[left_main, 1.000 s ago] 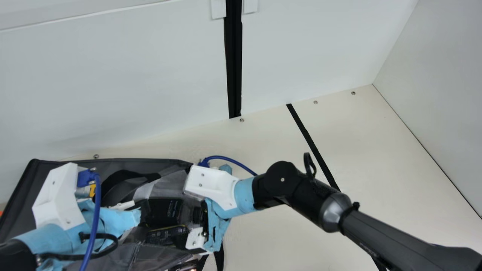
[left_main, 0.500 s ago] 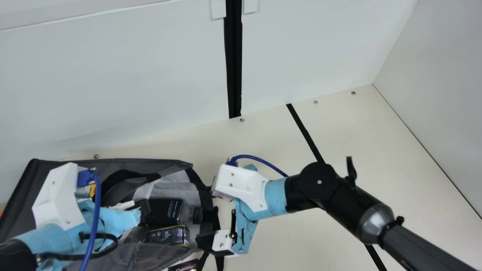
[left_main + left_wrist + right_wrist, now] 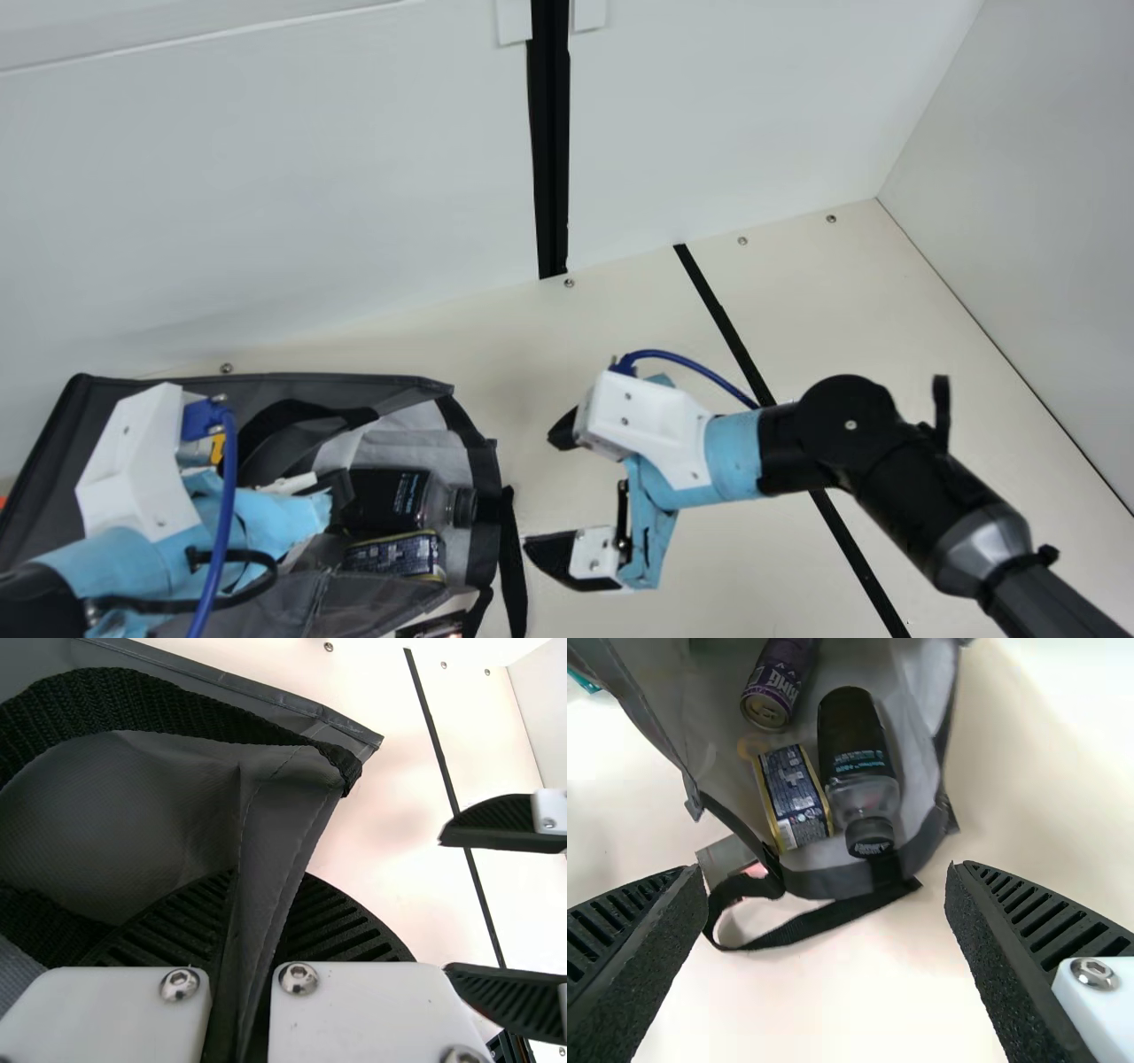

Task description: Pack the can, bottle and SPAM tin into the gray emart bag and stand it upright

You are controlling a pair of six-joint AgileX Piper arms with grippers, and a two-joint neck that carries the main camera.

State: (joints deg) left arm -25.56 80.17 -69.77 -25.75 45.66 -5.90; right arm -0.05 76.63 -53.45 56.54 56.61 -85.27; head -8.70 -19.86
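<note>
Expect limp walls and shifting weight from gray fabric emart bag (image 3: 354, 602), lying on cream table (image 3: 930, 354) around purple can (image 3: 775, 687), black-labelled clear bottle (image 3: 864, 762) and navy-and-yellow tin (image 3: 793, 797). Take by the rim (image 3: 485, 532). Note left gripper (image 3: 266, 895) closed on gray fabric fold (image 3: 283, 833); right gripper (image 3: 541, 490) wide open, empty, aimed at bag mouth.

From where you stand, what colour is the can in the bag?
Purple on the can's side, dark toward its far end; it shows best in the right wrist view.
</note>
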